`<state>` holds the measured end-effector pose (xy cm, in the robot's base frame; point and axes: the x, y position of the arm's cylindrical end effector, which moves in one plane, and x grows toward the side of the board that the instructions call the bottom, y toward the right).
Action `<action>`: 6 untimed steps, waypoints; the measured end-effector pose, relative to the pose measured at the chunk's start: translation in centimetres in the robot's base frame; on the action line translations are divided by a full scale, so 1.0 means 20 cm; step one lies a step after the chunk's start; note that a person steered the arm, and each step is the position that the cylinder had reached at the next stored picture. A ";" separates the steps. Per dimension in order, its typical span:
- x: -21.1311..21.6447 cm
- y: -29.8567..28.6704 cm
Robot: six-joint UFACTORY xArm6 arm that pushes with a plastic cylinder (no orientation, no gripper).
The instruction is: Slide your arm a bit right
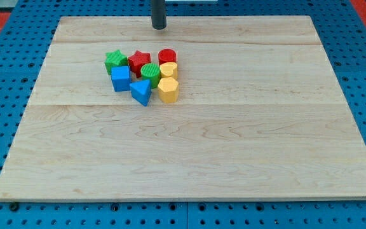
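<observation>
Gripperless, your arm ends in a dark rod, so you have nothing to spread or pinch; my tip (159, 28) rests near the view's top edge of the worktop (234, 146), and the rod above it is cut off by the frame. You see the tip well apart from the blocks, above them and roughly over the red cylinder (167, 56).

You find all eight blocks packed in one cluster at upper left of centre. Back row: green star (115, 61), red star (140, 61), red cylinder. Middle: blue cube (121, 78), green cylinder (150, 72), yellow heart (169, 70). Front: blue triangle (142, 92) and yellow hexagon (168, 90). You cannot tell which neighbours actually touch; the green cylinder partly hides the red star's lower points.
</observation>
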<state>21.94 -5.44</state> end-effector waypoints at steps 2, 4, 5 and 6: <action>0.00 0.11; 0.00 0.21; 0.02 0.23; 0.05 0.23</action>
